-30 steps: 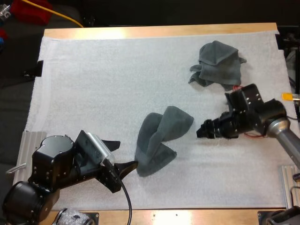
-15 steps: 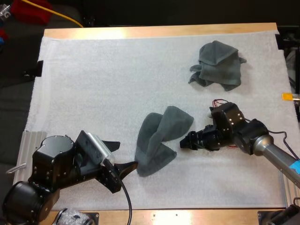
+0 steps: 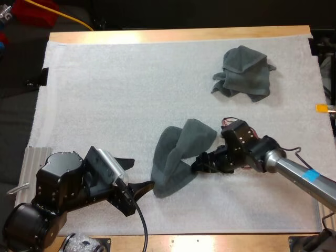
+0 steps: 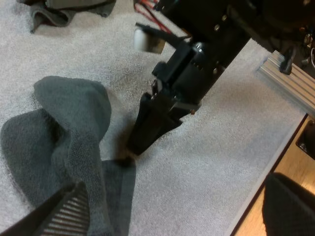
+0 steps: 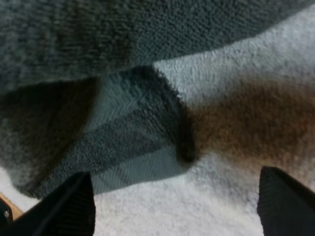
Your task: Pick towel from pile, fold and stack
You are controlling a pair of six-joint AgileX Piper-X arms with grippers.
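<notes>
From above, the right gripper [image 3: 198, 164] tips are hard to separate from the crumpled towel [image 3: 178, 157] edge. Its wrist view shows fingers [image 5: 69, 206] wide apart, a towel corner between them, unpinched. The towel lies mid white mat [image 3: 105, 94], toward the near edge. The left gripper [image 3: 142, 172] is also wide, both fingers high above the table. A second towel [image 3: 243, 72] is bunched near the far-right corner.

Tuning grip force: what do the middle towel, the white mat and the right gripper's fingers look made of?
The middle towel: dark grey-green terry cloth, with a matte looped pile and a flat woven band at its edge. The white mat: a soft, nubby textile or foam; I can't tell which. The right gripper: fingers matte black, likely hard plastic, with ribbed inner faces.
</notes>
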